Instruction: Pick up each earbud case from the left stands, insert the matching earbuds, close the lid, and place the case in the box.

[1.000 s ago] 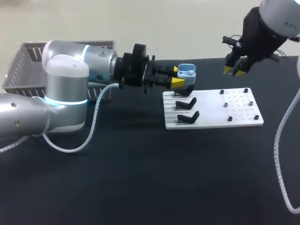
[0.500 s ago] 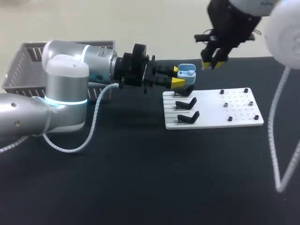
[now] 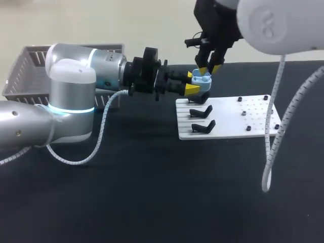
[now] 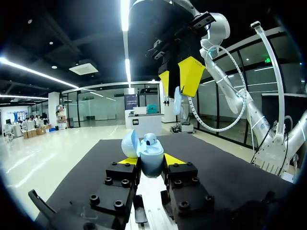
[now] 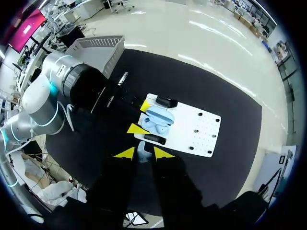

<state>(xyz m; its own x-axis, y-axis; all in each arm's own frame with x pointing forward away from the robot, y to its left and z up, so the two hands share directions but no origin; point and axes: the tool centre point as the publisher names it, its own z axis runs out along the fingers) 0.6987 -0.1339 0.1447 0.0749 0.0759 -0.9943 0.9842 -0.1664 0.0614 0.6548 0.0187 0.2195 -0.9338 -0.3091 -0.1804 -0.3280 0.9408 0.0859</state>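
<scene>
My left gripper [image 3: 192, 83] reaches in sideways and is shut on a light blue earbud case [image 3: 201, 79], holding it just above the white stand board [image 3: 228, 121]. In the left wrist view the case [image 4: 152, 162] sits between the yellow fingers with its lid [image 4: 129, 143] open and one earbud [image 4: 151, 140] seated inside. My right gripper [image 3: 208, 70] hangs directly over the case, shut on a pale blue earbud [image 4: 176, 100]. From the right wrist the earbud [image 5: 143, 152] shows between my right gripper's [image 5: 144, 153] tips, with the open case [image 5: 158, 122] below.
Three empty black stands [image 3: 201, 111] [image 3: 202, 126] stand on the board's left part, and small black pegs [image 3: 248, 128] dot its right part. A grey mesh basket [image 3: 30, 66] sits at the far left behind my left arm.
My right arm has swung from the far right leftward to just above the open case, earbud in its grip. The left arm and case have stayed still.
</scene>
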